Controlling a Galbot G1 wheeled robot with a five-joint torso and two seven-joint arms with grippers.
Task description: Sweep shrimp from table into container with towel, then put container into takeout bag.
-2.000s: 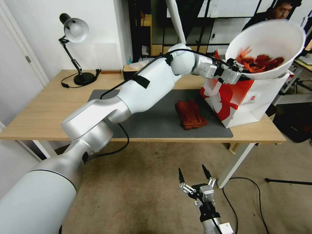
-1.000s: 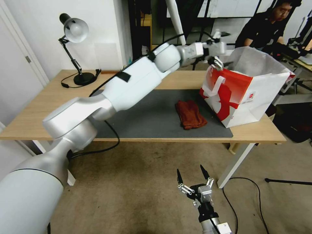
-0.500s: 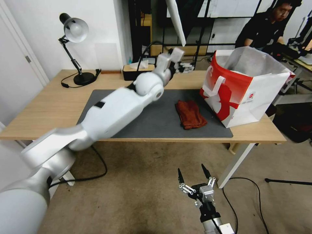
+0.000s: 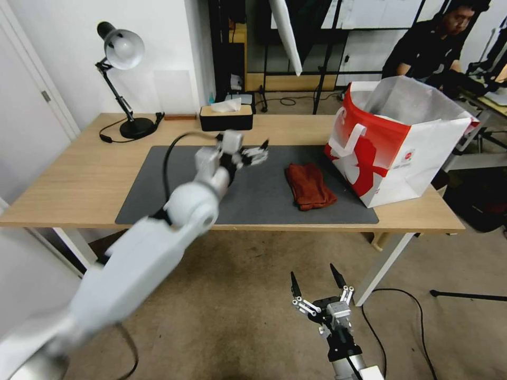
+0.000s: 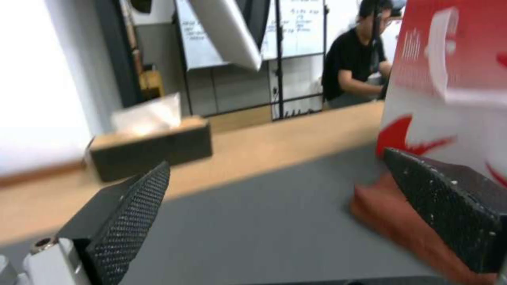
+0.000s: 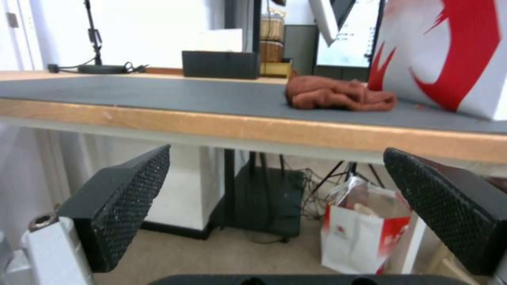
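Note:
The red-and-white takeout bag (image 4: 401, 142) stands open at the right end of the table (image 4: 74, 174), showing its silvery lining. The container and the shrimp are hidden from view. A rust-red towel (image 4: 310, 186) lies folded on the dark grey mat (image 4: 253, 195), just left of the bag. My left gripper (image 4: 262, 152) hovers open and empty above the middle of the mat, left of the towel (image 5: 401, 221) and the bag (image 5: 449, 79). Below the table's front edge, over the floor, my right gripper (image 4: 312, 274) hangs open, facing the towel (image 6: 338, 95).
A black tissue box (image 4: 226, 117) and a desk lamp (image 4: 122, 53) stand along the table's far edge. The left half of the mat is bare. A cable (image 4: 401, 316) lies on the floor by the table leg (image 4: 380, 269). A person sits behind the bag.
Two seconds ago my left gripper held the container of shrimp above the bag. It has since let go and swung back left over the mat. The right arm stayed put.

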